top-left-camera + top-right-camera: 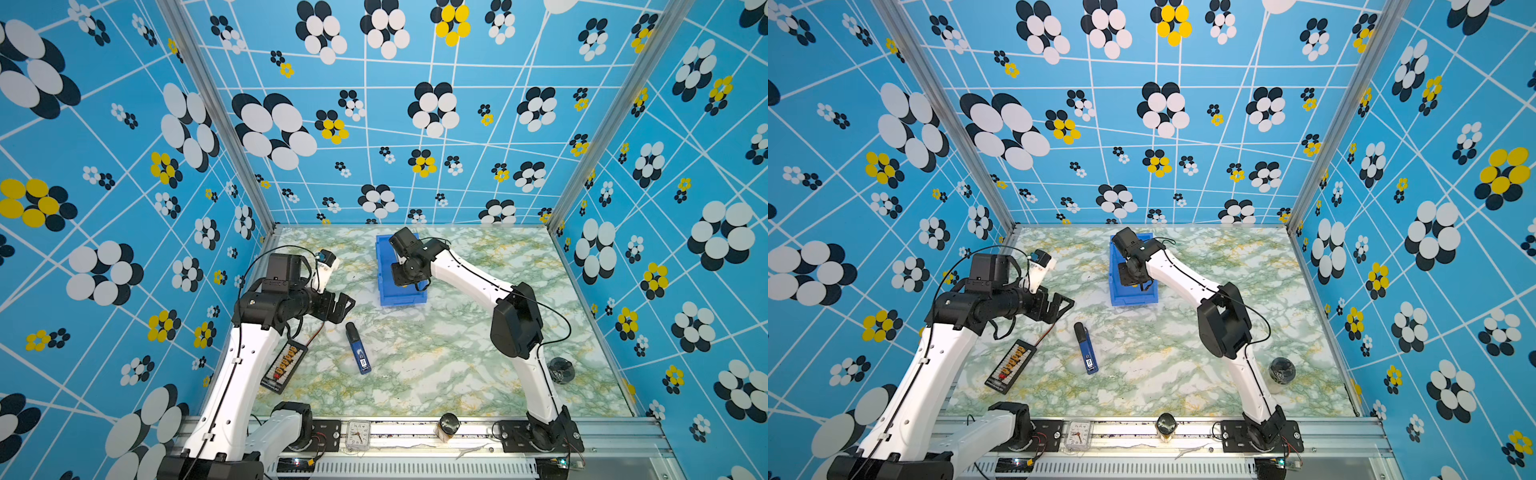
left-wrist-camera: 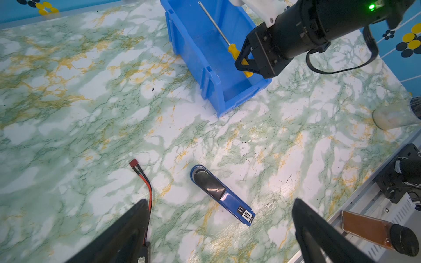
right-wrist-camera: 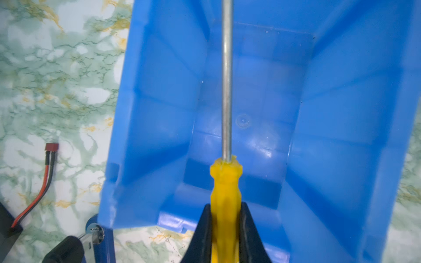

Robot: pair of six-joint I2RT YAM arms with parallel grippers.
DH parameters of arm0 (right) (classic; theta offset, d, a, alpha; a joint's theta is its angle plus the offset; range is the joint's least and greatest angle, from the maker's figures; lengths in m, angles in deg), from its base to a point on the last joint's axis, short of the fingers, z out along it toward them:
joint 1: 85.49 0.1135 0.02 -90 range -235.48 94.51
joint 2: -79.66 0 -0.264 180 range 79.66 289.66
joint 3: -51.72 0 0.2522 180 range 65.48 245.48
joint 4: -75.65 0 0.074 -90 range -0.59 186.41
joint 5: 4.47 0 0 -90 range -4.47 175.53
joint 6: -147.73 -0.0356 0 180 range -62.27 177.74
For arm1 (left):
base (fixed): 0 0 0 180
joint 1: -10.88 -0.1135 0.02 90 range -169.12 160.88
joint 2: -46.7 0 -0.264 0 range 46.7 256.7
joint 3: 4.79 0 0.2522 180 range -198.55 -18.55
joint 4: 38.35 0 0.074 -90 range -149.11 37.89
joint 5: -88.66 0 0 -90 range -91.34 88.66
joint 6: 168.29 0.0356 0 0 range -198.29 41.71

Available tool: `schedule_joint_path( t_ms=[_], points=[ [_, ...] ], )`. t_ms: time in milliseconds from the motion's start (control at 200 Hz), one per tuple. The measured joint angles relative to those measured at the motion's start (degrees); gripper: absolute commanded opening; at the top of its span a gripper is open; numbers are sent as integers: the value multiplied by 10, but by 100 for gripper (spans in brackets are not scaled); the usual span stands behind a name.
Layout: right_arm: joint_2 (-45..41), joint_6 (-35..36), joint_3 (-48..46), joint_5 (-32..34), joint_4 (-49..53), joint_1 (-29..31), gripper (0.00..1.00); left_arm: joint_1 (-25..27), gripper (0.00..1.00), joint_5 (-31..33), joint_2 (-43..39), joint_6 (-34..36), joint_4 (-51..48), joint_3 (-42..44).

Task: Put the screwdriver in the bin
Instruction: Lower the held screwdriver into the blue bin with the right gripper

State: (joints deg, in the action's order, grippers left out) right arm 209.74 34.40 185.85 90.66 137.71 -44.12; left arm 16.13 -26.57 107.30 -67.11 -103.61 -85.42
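Marbled green bench [image 1: 436, 365] carries the blue bin [image 3: 159, 113]; over its open inside the right hand [image 3: 224, 218] is clamped on the screwdriver [image 3: 225, 182] by its yellow handle. Left hand [image 2: 218, 239] hangs spread apart, holding nothing.

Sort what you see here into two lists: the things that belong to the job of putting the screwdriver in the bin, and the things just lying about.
Belongs to the job:
screwdriver
bin
right gripper, holding the screwdriver

Just lying about:
blue-and-black device
black board with red-and-black lead
small clock
dark-lidded jar

Blue flower-patterned walls [image 1: 415, 124], seemingly marble tabletop [image 1: 436, 357]
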Motion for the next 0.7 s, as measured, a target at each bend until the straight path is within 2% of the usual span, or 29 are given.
schedule_joint_path(
  t_ms=[365, 700],
  points=[
    [89, -12, 84, -12, 24, 0, 14, 0, 99, -10, 0, 0, 0, -1],
    [116, -21, 109, -14, 25, -1, 14, 0, 99, -12, -3, 0, 1, -1]
  ],
)
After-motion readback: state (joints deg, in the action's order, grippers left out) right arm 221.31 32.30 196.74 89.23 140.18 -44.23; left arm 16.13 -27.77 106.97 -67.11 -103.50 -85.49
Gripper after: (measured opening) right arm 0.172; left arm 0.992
